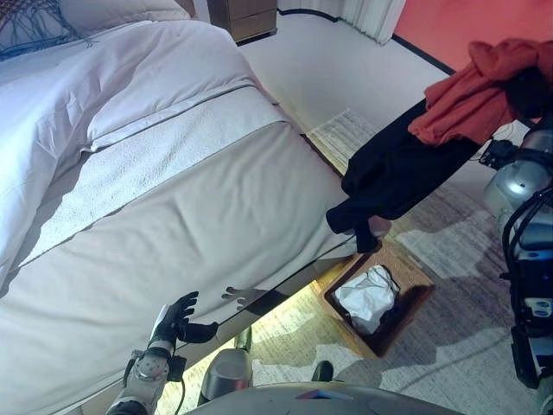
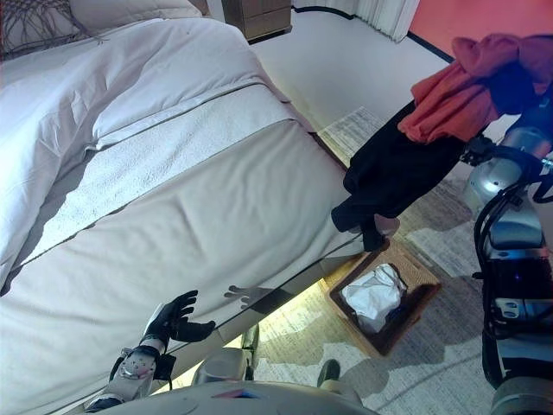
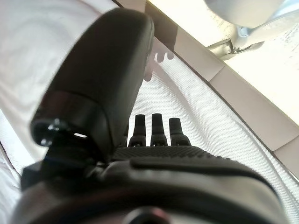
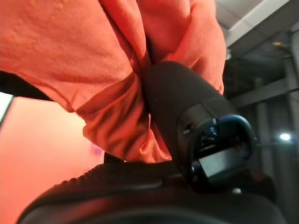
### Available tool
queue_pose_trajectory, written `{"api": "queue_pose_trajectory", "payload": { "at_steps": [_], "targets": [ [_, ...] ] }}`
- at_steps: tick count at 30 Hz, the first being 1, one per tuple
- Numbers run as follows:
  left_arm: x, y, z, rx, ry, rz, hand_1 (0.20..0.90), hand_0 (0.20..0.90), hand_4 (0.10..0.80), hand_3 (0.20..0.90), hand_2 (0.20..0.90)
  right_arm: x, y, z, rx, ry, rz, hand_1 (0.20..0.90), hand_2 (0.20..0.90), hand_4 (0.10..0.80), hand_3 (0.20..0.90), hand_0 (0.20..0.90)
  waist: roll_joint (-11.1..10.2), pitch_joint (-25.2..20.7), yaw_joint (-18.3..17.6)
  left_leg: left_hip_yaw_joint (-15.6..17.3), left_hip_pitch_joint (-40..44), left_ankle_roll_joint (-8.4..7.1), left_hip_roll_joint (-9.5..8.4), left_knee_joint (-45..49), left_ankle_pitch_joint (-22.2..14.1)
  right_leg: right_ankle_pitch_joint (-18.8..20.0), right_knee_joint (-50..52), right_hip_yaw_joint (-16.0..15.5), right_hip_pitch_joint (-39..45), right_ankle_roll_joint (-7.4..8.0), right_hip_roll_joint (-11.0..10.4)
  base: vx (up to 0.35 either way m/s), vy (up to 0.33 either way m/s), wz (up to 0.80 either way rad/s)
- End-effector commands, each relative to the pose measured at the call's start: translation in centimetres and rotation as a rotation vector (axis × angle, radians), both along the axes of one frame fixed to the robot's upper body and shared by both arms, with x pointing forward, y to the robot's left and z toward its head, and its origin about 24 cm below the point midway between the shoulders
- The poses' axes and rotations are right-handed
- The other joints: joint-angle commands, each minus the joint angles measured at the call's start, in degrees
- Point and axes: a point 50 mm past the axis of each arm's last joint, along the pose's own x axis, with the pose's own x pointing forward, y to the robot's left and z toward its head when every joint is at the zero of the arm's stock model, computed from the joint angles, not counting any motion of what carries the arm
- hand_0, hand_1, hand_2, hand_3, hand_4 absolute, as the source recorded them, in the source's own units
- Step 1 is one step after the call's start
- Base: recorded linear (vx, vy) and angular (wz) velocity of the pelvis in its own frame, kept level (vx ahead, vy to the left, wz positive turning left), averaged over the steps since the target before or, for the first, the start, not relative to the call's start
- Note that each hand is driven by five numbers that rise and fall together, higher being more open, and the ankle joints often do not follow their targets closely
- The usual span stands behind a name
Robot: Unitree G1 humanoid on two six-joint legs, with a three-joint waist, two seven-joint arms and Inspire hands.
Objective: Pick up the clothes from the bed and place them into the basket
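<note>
**Clothes hang from the right robot hand, above and beyond the basket**

Left eye view: the right robot hand is raised high and bunched into a red garment. A black garment hangs down from it, its long axis slanting down toward the bed. Its lowest end dangles just above the basket, over the rim nearest the bed. The basket lies well below that hand and already holds a white cloth.

Right eye view: the left robot hand hovers over the bed's near edge, far from the clothes.

Left wrist view: its fingers are straight, holding nothing.

Right wrist view: the thumb is pressed into red cloth, clenched on it.
</note>
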Motion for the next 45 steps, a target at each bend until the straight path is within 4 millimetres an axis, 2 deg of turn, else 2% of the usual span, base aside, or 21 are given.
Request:
{"api": "queue_pose_trajectory", "payload": {
  "at_steps": [1,7,8,13,14,17,18,21,23,27,29,30,34,40,45],
  "targets": [
    [0.5,0.8,0.6,0.057,-0.033,-0.053,0.900,0.900,0.800,0.900,0.900,-2.0,-0.5,6.2,-0.103,-0.301,-0.035,0.300,0.300,0.100,0.200,0.300,-0.3,-6.9,-0.6,-1.5,-0.8,-2.22,1.00,1.0,-3.7,-3.3,2.1,-2.3,2.1,-0.73,2.1,0.000,0.000,0.00],
    [0.0,1.1,0.6,0.059,-0.046,-0.024,0.900,0.900,0.800,0.900,0.900,-2.1,0.2,4.3,-0.096,-0.269,0.063,0.300,0.300,0.100,0.200,0.300,0.3,-6.3,-1.9,-0.8,-0.6,-2.21,1.20,0.9,-3.7,-3.0,2.3,-1.7,1.5,-0.55,1.9,-0.018,0.009,-0.04],
    [0.2,1.1,0.7,0.055,-0.059,-0.005,0.900,0.900,0.800,0.900,0.900,-2.3,1.0,4.0,-0.097,-0.278,0.097,0.300,0.300,0.100,0.200,0.300,0.4,-6.0,-2.3,-0.4,-0.7,-2.20,1.32,0.9,-3.7,-2.9,2.3,-1.6,1.1,-0.45,1.8,-0.042,0.010,-0.11],
    [-0.2,1.0,0.5,0.042,-0.064,0.008,0.900,0.900,0.800,0.900,0.900,-3.3,1.4,2.0,-0.088,-0.243,0.132,0.300,0.300,0.100,0.200,0.300,0.5,-5.7,-3.2,0.0,-0.5,-2.06,1.37,0.8,-3.8,-2.9,2.5,-1.2,0.9,-0.55,1.8,-0.020,0.005,-0.06],
    [-0.5,0.7,0.4,0.036,-0.065,0.012,0.900,0.900,0.800,0.900,0.900,-3.6,1.3,0.5,-0.065,-0.205,0.136,0.300,0.300,0.100,0.200,0.300,0.5,-5.7,-3.6,0.2,-0.3,-1.94,1.37,0.7,-4.0,-2.9,2.4,-1.1,0.9,-0.59,1.8,0.003,0.005,-0.03],
    [-0.7,0.4,0.2,0.030,-0.058,0.008,0.900,0.900,0.800,0.900,0.900,-3.8,0.8,-2.0,-0.026,-0.123,0.129,0.300,0.300,0.100,0.200,0.300,0.6,-5.9,-4.0,0.5,0.0,-1.94,1.48,0.7,-4.1,-2.8,2.1,-1.0,1.0,-0.55,1.8,0.007,0.009,-0.02],
    [-0.8,0.3,0.2,0.028,-0.057,0.007,0.900,0.900,0.800,0.900,0.900,-4.0,0.5,-3.6,-0.005,-0.065,0.114,0.300,0.300,0.100,0.200,0.300,0.6,-6.0,-4.1,0.7,0.0,-1.97,1.56,0.8,-4.1,-2.8,2.1,-1.0,0.9,-0.53,1.8,0.000,0.000,0.00],
    [-0.8,0.2,0.2,0.026,-0.057,0.000,0.900,0.900,0.800,0.900,0.900,-3.9,0.0,-6.4,0.034,0.044,0.097,0.300,0.300,0.100,0.200,0.300,0.7,-5.9,-4.2,0.8,0.2,-1.86,1.54,0.9,-4.2,-2.7,2.4,-0.9,0.7,-0.51,1.7,0.008,0.004,-0.03],
    [-0.6,-0.1,0.2,0.026,-0.063,-0.004,0.900,0.900,0.800,0.900,0.900,-3.8,0.0,-9.0,0.075,0.144,0.096,0.300,0.300,0.100,0.200,0.300,0.7,-5.6,-4.0,0.8,0.2,-1.75,1.57,1.0,-4.2,-2.6,2.5,-1.0,0.5,-0.52,1.6,0.000,-0.010,-0.08],
    [-0.2,-0.2,0.4,0.026,-0.071,-0.020,0.900,0.900,0.800,0.900,0.900,-3.7,0.0,-12.2,0.115,0.270,0.063,0.300,0.300,0.100,0.200,0.300,1.0,-5.0,-3.4,0.5,-0.1,-1.62,1.40,1.0,-4.2,-2.4,2.4,-1.3,0.3,-0.58,1.6,0.001,-0.013,-0.01],
    [-0.4,-0.4,0.3,0.029,-0.060,-0.038,0.900,0.900,0.800,0.900,0.900,-3.9,0.0,-14.9,0.167,0.381,0.046,0.300,0.300,0.100,0.200,0.300,1.1,-4.7,-2.8,0.1,0.0,-1.62,1.25,0.9,-4.2,-2.3,2.2,-1.7,0.6,-0.61,1.6,0.060,-0.038,0.00],
    [-0.5,-0.4,0.2,0.030,-0.058,-0.040,0.900,0.900,0.800,0.900,0.900,-3.9,-0.1,-15.2,0.170,0.394,0.040,0.300,0.300,0.100,0.200,0.300,1.1,-4.6,-2.7,0.1,0.1,-1.59,1.21,0.9,-4.2,-2.3,2.1,-1.8,0.6,-0.63,1.6,0.072,-0.029,0.01],
    [-0.7,-0.6,0.1,0.033,-0.049,-0.067,0.900,0.900,0.800,0.900,0.900,-4.7,-0.7,-18.7,0.244,0.525,-0.035,0.300,0.300,0.100,0.200,0.300,1.8,-3.9,-1.5,-0.7,-0.9,-1.48,0.97,0.8,-3.8,-2.1,2.4,-2.5,-0.2,-0.67,1.6,0.013,-0.021,0.05],
    [-0.2,-0.9,0.3,0.037,-0.051,-0.127,0.900,0.900,0.800,0.900,0.900,-5.3,-1.3,-21.7,0.300,0.639,-0.140,0.300,0.300,0.100,0.200,0.300,3.0,-2.0,0.4,-2.3,-3.8,-1.37,-0.07,1.3,-3.3,-2.2,3.3,-3.8,-2.4,-0.81,1.1,-0.040,-0.017,0.11],
    [2.7,-1.8,1.4,0.011,-0.132,-0.199,0.900,0.900,0.800,0.900,0.900,-3.6,-2.4,-21.3,0.335,0.638,-0.215,0.300,0.300,0.100,0.200,0.300,5.1,3.3,1.9,-4.1,-9.3,-1.31,-1.00,4.7,-2.9,-2.2,6.6,-5.0,-7.4,-1.73,-0.2,-0.201,0.010,0.11]
  ]
}}
